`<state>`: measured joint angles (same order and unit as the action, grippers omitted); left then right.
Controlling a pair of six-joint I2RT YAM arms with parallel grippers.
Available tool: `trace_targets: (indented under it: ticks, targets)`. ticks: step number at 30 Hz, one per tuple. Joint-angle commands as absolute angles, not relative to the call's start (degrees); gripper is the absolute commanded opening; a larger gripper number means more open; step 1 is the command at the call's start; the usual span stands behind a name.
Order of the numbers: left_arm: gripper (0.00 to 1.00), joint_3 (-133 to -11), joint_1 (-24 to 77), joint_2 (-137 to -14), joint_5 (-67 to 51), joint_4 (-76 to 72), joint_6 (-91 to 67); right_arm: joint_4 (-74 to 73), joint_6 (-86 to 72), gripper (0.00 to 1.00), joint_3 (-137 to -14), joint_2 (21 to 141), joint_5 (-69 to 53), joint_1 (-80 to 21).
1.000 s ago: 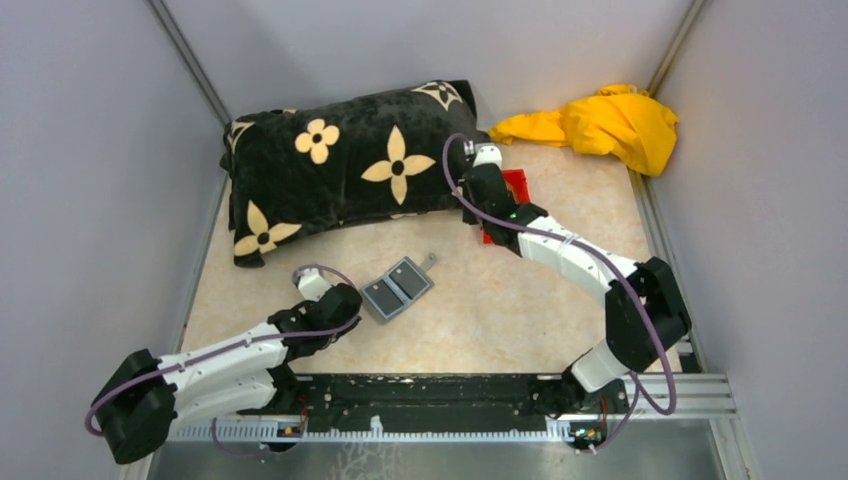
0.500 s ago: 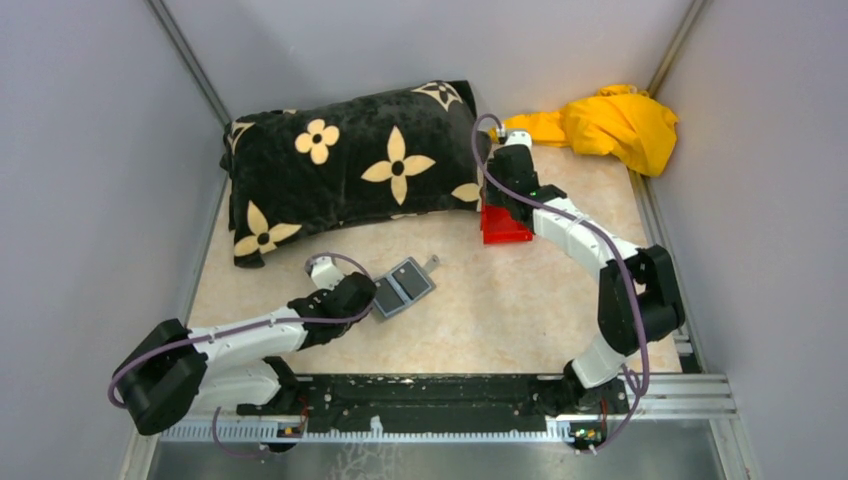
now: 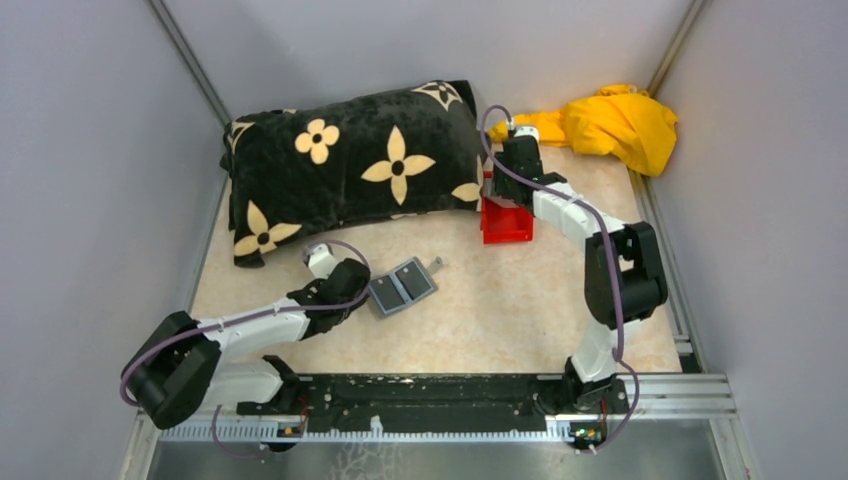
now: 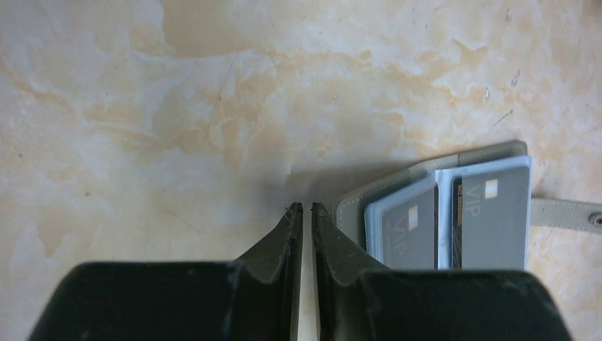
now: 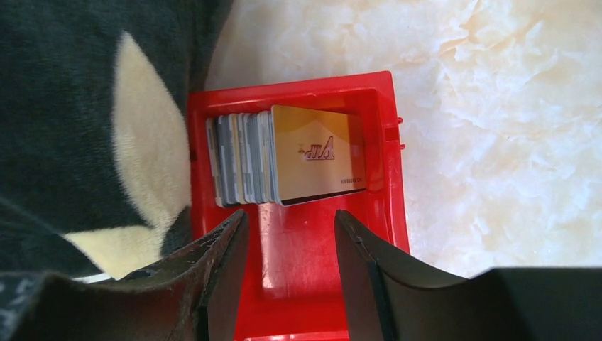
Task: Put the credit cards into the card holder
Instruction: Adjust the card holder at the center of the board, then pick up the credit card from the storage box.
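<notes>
- Nearest us, the left tool (image 4: pixel 303 208) sits low over the worktop (image 3: pixel 520 300). Its fingers are pressed together with only a sliver of gap and nothing between them, and the tips are just beside the left edge of the card holder (image 4: pixel 454 213).
- The card holder lies open and flat on the middle of the worktop, with its strap (image 4: pixel 568 212) trailing off one side. Two grey cards (image 4: pixel 490 220) sit in its sleeves.
- Farther out, the right tool (image 5: pixel 291 220) hangs over the red bin (image 5: pixel 394 142), its fingers spread and holding nothing. More cards stand on edge in a row inside the bin, a tan one facing the tool.
- We judge the step in hand to be fetching a card from the bin. The next move calls for lowering the spread fingers around the front card alone and closing on it. The left tool looks placed to steady the holder.
- Only the right wrist view shows the bin's contents, and both the left wrist view and the top view show the filled sleeves.
- The top view alone shows that bin and holder are well apart, with the pillow (image 3: pixel 340 160) and yellow cloth (image 3: pixel 610 120) at the far end.
</notes>
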<state>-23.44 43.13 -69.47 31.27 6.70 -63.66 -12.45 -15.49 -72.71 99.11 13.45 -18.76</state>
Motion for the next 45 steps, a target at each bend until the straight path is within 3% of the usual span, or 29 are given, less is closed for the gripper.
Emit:
trace_targets:
  ticks: [1,11,18,45]
  targets:
    - [0.16,-23.47,40.46,-71.56,27.78,4.77,-59.73,-10.94,-15.81,0.49,-77.0,101.41,11.12,-16.72]
    - [0.17,-24.43,37.56,-75.42,25.37,0.4,-56.25,-11.57,-16.38,0.5,-82.01,106.66,7.56,-14.13]
    - [0.24,-24.69,37.03,-75.99,24.49,-0.05,-55.38,-11.86,-16.44,0.55,-82.77,108.27,5.89,-13.8]
    - [0.28,-22.35,36.56,-70.5,25.22,1.63,-55.63,-13.97,-17.57,0.5,-84.41,113.14,2.53,-13.63]
